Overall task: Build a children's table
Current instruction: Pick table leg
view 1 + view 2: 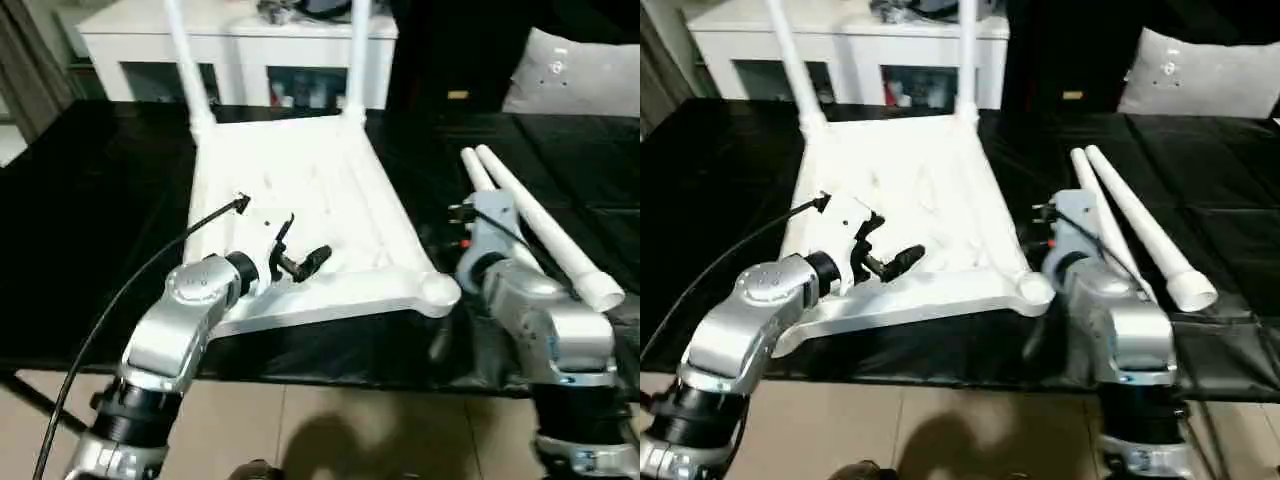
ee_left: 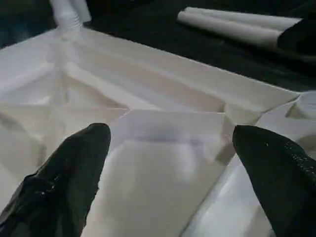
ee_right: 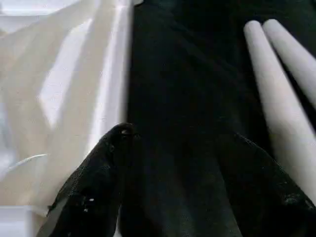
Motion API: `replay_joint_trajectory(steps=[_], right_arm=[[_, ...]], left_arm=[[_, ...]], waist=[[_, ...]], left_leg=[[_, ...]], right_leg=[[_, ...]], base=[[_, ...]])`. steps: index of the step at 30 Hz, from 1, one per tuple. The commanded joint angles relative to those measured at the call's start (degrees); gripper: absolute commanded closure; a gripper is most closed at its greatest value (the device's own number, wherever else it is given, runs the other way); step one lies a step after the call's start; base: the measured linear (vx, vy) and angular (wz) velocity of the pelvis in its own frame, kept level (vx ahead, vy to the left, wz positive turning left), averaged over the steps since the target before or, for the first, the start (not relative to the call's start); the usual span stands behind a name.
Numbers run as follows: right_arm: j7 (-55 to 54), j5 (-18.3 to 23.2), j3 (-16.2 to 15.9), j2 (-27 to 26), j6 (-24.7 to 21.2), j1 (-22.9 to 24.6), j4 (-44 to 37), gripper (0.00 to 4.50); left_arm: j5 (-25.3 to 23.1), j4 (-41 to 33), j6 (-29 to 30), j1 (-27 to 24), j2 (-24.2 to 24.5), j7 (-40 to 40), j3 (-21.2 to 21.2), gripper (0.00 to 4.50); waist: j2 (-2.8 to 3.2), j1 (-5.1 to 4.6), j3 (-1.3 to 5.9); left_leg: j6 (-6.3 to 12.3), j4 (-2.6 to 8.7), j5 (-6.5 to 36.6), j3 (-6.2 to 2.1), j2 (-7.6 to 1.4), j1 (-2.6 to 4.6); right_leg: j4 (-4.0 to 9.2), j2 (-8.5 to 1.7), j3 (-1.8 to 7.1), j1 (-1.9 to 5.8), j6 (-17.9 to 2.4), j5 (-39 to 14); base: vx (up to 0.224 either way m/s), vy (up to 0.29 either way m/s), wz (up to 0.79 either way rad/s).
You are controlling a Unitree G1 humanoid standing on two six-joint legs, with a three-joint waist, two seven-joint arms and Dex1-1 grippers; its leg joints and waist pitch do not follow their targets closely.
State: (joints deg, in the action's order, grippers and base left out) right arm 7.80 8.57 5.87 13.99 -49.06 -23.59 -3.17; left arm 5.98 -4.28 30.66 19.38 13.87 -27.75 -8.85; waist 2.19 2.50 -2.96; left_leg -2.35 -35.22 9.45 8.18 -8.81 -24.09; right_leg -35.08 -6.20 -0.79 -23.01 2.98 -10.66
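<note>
White plastic table top (image 1: 300, 190) lies upside down on the black mat (image 1: 90, 200), two legs (image 1: 185, 60) fitted at its far corners. Left gripper (image 2: 170, 148) gapes wide over the near ribs. Right gripper (image 3: 197, 163), partly open, holds nothing; best straddle one of two loose legs (image 1: 540, 225) squarely before squeezing.

A black surface (image 1: 90, 200) spreads wide under dim indoor light. Behind it stands a white cabinet (image 1: 130, 45) with glass doors, small items inside. A pale cushion (image 1: 580, 75) lies at the far right. Beige floor tiles (image 1: 330, 430) show below the near edge.
</note>
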Motion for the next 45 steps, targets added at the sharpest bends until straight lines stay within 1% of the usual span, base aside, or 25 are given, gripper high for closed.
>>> replay_joint_trajectory(steps=[1,3,4,6,8,9,10,11,12,13,14,15,16,19,20,22,23,24,26,27,29,36,39,43,45], right_arm=[[0.17,0.52,1.35,0.47,-0.99,-1.16,1.26,1.22],[-0.67,-0.93,1.88,2.93,-2.32,-2.83,4.43,1.17],[-0.73,-1.33,1.88,3.62,-2.49,-3.24,5.38,1.04],[-0.72,-1.93,2.13,5.31,-3.52,-5.25,8.97,0.8],[-0.35,-2.3,2.06,6.56,-3.54,-6.82,11.59,0.78],[-0.09,-2.57,2.04,7.48,-3.62,-8.21,13.84,0.66],[-0.04,-2.96,1.96,8.42,-4.07,-9.91,16.52,0.66],[-0.2,-3.53,1.67,9.5,-4.81,-11.85,19.61,0.47],[-0.19,-3.66,1.57,9.7,-4.66,-12.21,20.26,0.37],[0.22,-3.97,1.16,10.46,-3.92,-13.65,23.07,0.33],[1.13,-3.68,1.1,10.86,-3.87,-14.49,24.91,0.33],[1.88,-3.47,1.11,11.19,-3.67,-15.41,27.01,0.19],[2.39,-3.14,1.43,11.38,-3.99,-16.59,29.62,0.19],[3.06,-2.49,2.46,11.43,-3.27,-19.02,35.35,0.19],[3.7,-2.61,2.29,11.66,-2.44,-20.02,38.06,0.19],[4.63,-2.92,1.77,11.95,-1.26,-21.21,41.42,0.19],[5.32,-2.93,1.71,11.99,-0.95,-22.01,43.39,0.19],[6.0,-3.17,1.65,12.06,-0.29,-23.5,47.39,0.19],[6.02,-3.23,1.64,12.08,-0.2,-23.67,47.85,0.19],[6.17,-3.48,1.6,12.13,0.54,-24.62,50.69,0.35],[6.44,-3.38,1.71,12.11,0.7,-24.95,51.48,0.57],[8.85,-3.15,1.93,12.06,2.54,-27.48,58.21,1.02],[9.32,-3.25,1.8,12.15,2.58,-27.73,59.16,1.33],[9.93,-3.42,1.63,12.24,2.74,-27.87,59.93,1.52],[10.11,-3.52,1.56,12.28,2.97,-27.98,60.41,1.77]], left_arm=[[0.11,-1.25,-0.16,-0.59,0.09,0.32,-0.15,0.0],[0.87,-2.16,0.23,-1.49,0.33,-0.24,-0.5,0.0],[1.08,-2.38,0.25,-1.59,0.39,-0.57,-0.67,0.0],[1.36,-2.91,0.2,-1.33,0.69,-1.62,-1.15,0.0],[1.76,-3.32,0.84,-0.99,0.84,-2.42,-1.3,0.0],[1.99,-3.75,1.71,-0.72,1.23,-3.32,-1.71,0.0],[1.92,-4.34,3.14,-0.43,2.18,-4.66,-2.78,0.0],[1.53,-4.99,4.82,-0.13,3.5,-6.11,-4.28,0.0],[1.38,-5.02,4.88,-0.04,3.75,-6.4,-4.62,0.0],[0.79,-5.15,5.02,0.29,4.79,-7.52,-6.0,0.0],[0.74,-5.31,5.51,0.51,5.28,-8.07,-6.59,0.0],[0.61,-5.25,5.99,0.82,5.64,-8.48,-7.08,0.0],[0.36,-5.15,6.14,1.13,5.92,-8.62,-7.41,0.0],[0.45,-4.95,6.66,1.64,5.93,-8.83,-7.49,0.0],[0.67,-5.06,6.68,1.79,6.01,-9.34,-7.62,0.0],[1.15,-5.46,7.33,1.96,6.24,-9.72,-7.89,0.0],[1.37,-5.67,7.69,2.08,6.46,-10.02,-8.14,0.0],[1.55,-6.03,8.1,2.24,6.81,-10.61,-8.52,0.0],[1.55,-6.07,8.13,2.25,6.84,-10.67,-8.56,0.0],[1.51,-6.11,8.1,2.3,6.92,-10.66,-8.61,0.0],[1.55,-6.12,8.17,2.33,6.9,-10.54,-8.51,0.0],[1.31,-6.12,8.1,2.34,7.1,-11.08,-8.58,0.0],[1.29,-6.13,8.03,2.26,7.15,-11.2,-8.56,0.0],[1.44,-6.35,8.21,2.29,7.15,-11.32,-8.5,0.0],[1.46,-6.43,8.21,2.17,7.1,-11.32,-8.53,0.0]], waist=[[-1.21,0.27,4.13],[-1.54,0.34,4.41],[-1.43,0.42,4.4],[-1.52,0.62,4.42],[-1.51,0.71,4.2],[-1.5,0.84,4.07],[-1.1,0.89,4.15],[-1.28,0.75,4.1],[-1.3,0.75,4.05],[-0.98,0.75,3.94],[-1.07,0.79,4.01],[-0.82,0.8,3.91],[-0.92,0.73,3.93],[-0.8,0.67,4.09],[-0.56,0.74,4.26],[-0.85,0.74,4.27],[-0.66,0.89,4.37],[-0.74,0.81,4.44],[-0.71,0.84,4.35],[-0.97,0.92,4.4],[-0.88,0.92,4.34],[-0.86,0.9,4.32],[-0.85,0.92,4.34],[-1.01,0.95,4.4],[-0.98,0.98,4.37]], left_leg=[[0.4,4.81,10.04,0.1,-1.83,1.19],[2.02,4.44,5.11,0.45,-1.84,1.14],[2.31,4.4,4.64,0.53,-1.88,1.25],[2.86,4.19,4.05,0.85,-2.06,1.47],[2.44,4.29,5.63,1.01,-2.2,1.6],[1.91,4.31,7.01,1.12,-2.32,1.76],[1.49,4.34,7.68,1.06,-2.35,1.9],[0.82,4.4,8.85,1.09,-2.31,1.94],[0.41,4.46,9.57,1.03,-2.27,2.02],[-0.45,4.49,11.16,1.1,-2.32,2.14],[-1.01,4.55,12.07,1.05,-2.3,2.16],[-1.45,4.65,12.83,1.04,-2.3,2.13],[-1.6,4.62,13.33,1.1,-2.29,2.18],[-2.11,4.51,13.23,1.08,-2.28,2.11],[-2.14,4.39,12.61,1.07,-2.29,2.11],[-1.73,4.29,11.88,1.2,-2.26,1.97],[-1.37,4.23,11.34,1.22,-2.28,1.99],[-0.92,4.1,10.87,1.27,-2.26,1.95],[-0.78,4.14,11.02,1.32,-2.28,1.94],[-0.6,4.09,10.79,1.36,-2.35,2.01],[-0.43,4.12,11.01,1.36,-2.34,1.97],[-0.52,4.15,12.24,1.35,-2.44,2.01],[-0.64,4.16,12.54,1.34,-2.47,2.0],[-0.24,4.08,11.71,1.43,-2.44,2.0],[-0.12,4.08,11.6,1.44,-2.45,1.95]], right_leg=[[3.83,-1.13,0.64,2.08,-9.15,-7.13],[3.21,-0.84,0.51,2.44,-10.9,-1.35],[3.21,-0.78,0.49,2.42,-11.44,-0.89],[3.18,-0.66,0.52,2.44,-13.1,-1.14],[3.36,-0.66,0.55,2.36,-13.41,-3.9],[3.54,-0.63,0.65,2.21,-13.17,-5.9],[3.5,-0.66,0.64,2.2,-13.1,-6.77],[3.58,-0.53,0.62,2.09,-12.85,-8.37],[3.65,-0.47,0.56,2.01,-12.7,-9.48],[3.86,-0.41,0.66,1.81,-12.34,-10.79],[3.83,-0.42,0.64,1.87,-12.09,-11.41],[3.87,-0.36,0.66,1.79,-11.85,-11.81],[3.98,-0.34,0.67,1.76,-11.8,-11.99],[3.73,-0.27,0.56,1.86,-12.77,-9.71],[3.54,-0.34,0.54,1.97,-13.22,-8.46],[3.47,-0.32,0.5,2.12,-13.98,-7.01],[3.35,-0.35,0.47,2.17,-14.32,-6.42],[3.21,-0.31,0.41,2.2,-15.06,-5.76],[3.32,-0.3,0.39,2.16,-15.3,-6.05],[3.24,-0.32,0.4,2.21,-15.38,-6.04],[3.29,-0.28,0.34,2.2,-15.58,-6.41],[3.3,-0.3,0.27,2.09,-15.69,-7.74],[3.3,-0.32,0.28,2.12,-15.54,-7.96],[3.26,-0.26,0.26,2.11,-15.8,-6.99],[3.25,-0.3,0.25,2.13,-15.88,-7.19]], base=[[0.034,-0.055,-0.03],[0.0,0.0,0.0],[0.0,0.0,0.0],[0.0,0.0,0.0],[0.0,0.0,0.0],[0.0,0.0,0.0],[0.0,0.0,0.0],[0.0,0.0,0.0],[0.0,0.0,0.0],[0.0,0.0,0.0],[0.0,0.0,0.0],[0.0,0.0,0.0],[0.0,0.0,0.0],[0.0,0.0,0.0],[0.0,0.0,0.0],[0.0,0.0,0.0],[0.0,0.0,0.0],[0.0,0.0,0.0],[0.0,0.0,0.0],[0.0,0.0,0.0],[0.0,0.0,0.0],[0.0,0.0,0.0],[0.0,0.0,0.0],[0.0,0.0,0.0],[0.0,0.0,0.0]])
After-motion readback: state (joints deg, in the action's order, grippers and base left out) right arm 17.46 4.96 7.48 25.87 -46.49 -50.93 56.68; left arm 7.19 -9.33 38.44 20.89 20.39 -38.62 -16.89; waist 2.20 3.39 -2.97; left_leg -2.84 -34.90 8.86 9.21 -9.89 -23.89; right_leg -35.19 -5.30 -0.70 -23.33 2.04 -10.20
